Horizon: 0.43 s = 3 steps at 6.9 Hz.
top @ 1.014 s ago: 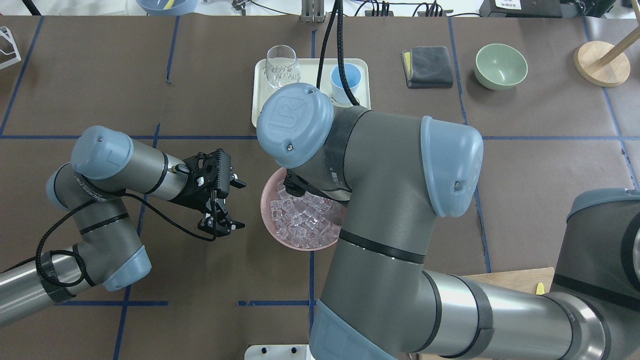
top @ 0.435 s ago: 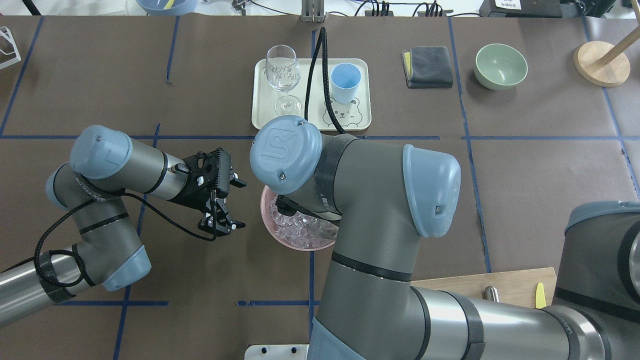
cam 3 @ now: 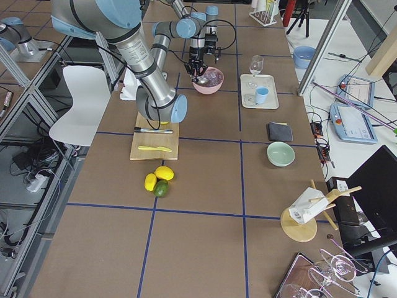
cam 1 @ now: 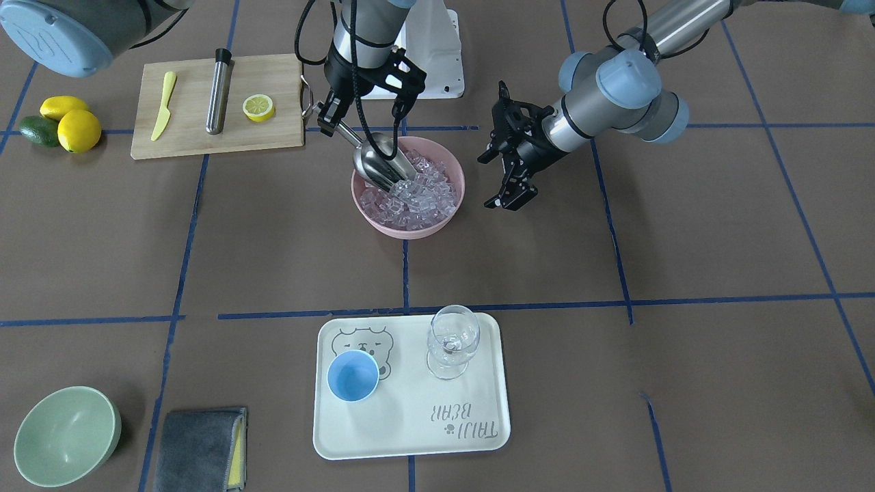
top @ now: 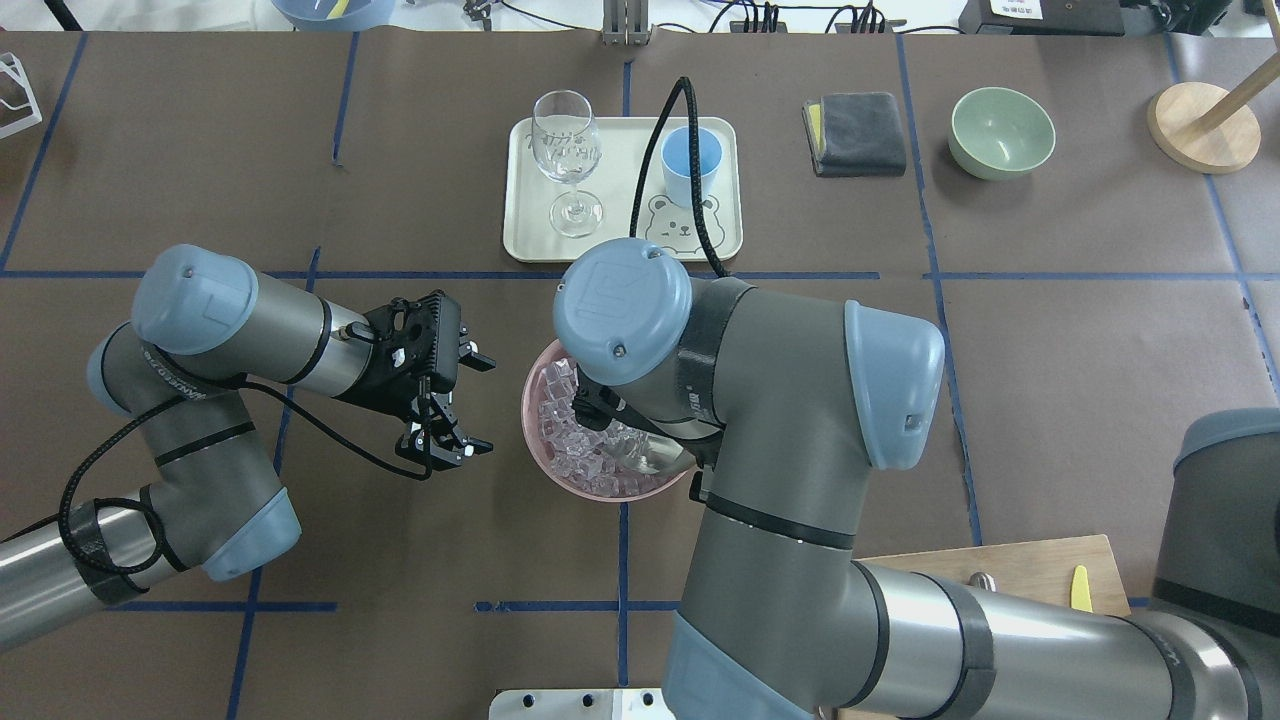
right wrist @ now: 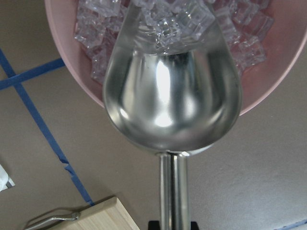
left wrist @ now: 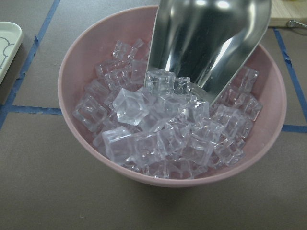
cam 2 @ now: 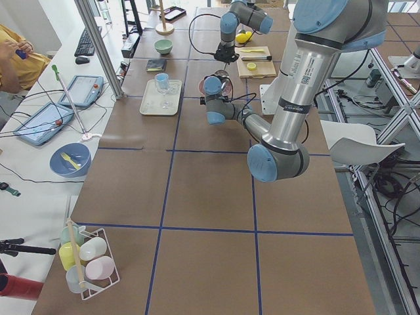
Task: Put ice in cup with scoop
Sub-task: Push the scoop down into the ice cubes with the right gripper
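Your desk [cam 1: 683,239] is covered in brown paper, marked into a grid with blue tape. The pink bowl [cam 1: 410,232] sits at mid-length, nearer the robot's edge, heaped with the ice [cam 1: 417,195]. The right arm [cam 1: 362,27] reaches down over it. Its jaws are clamped on the rod handle of the scoop [cam 1: 379,160]. The scoop is tilted, with its mouth pushed into the cubes and its handle rising toward the robot's edge. In the right wrist view a few cubes lie at the trough's lip.

The left arm [cam 1: 615,89] hangs just beside the bowl, with its jaws spread and holding nothing.

The cup [cam 1: 353,376] stands upright on the cream tray [cam 1: 410,424] toward your edge, well apart from the bowl. I see no cubes in it. The wine glass [cam 1: 452,342] stands near it on the same tray.

Along the robot's edge, toward the right end, a cutting board [cam 1: 198,140] carries a yellow knife [cam 1: 163,106], a steel cylinder [cam 1: 219,89] and a lemon half [cam 1: 258,107]. At your edge toward that end you have a green bowl [cam 1: 65,437] and a grey cloth [cam 1: 198,447].

Beyond your edge runs a white bench with tablets [cam 2: 82,88], and someone in yellow [cam 2: 16,62] sits there. A white chair [cam 3: 77,102] stands behind the robot.
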Tool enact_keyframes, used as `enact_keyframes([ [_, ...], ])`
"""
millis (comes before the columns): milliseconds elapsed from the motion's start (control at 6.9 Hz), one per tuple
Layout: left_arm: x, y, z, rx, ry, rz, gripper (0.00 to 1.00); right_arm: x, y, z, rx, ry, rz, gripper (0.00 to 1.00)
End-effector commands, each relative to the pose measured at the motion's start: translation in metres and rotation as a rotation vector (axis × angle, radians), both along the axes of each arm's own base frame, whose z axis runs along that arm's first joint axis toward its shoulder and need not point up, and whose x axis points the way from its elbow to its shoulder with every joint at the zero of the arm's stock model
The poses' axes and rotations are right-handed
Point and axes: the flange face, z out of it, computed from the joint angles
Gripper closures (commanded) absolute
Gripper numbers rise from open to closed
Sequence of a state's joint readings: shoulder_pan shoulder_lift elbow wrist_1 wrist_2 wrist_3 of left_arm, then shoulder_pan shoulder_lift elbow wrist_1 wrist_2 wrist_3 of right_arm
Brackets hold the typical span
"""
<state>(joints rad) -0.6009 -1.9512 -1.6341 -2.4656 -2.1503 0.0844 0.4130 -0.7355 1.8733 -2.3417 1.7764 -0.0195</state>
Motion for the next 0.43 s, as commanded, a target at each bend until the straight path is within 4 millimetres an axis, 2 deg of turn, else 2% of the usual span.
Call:
enact_keyframes([
  [0,-0.005,-0.002,-0.005,0.005,0.008,-0.005,0.0,0.001,-0.008,0.022,-0.034,-0.063,0.0,1.0],
  [290,-0.006,-0.002,-0.005,0.006,0.01,-0.005,0.0,0.003,-0.015,0.04,-0.055,-0.099,0.003,1.0],
])
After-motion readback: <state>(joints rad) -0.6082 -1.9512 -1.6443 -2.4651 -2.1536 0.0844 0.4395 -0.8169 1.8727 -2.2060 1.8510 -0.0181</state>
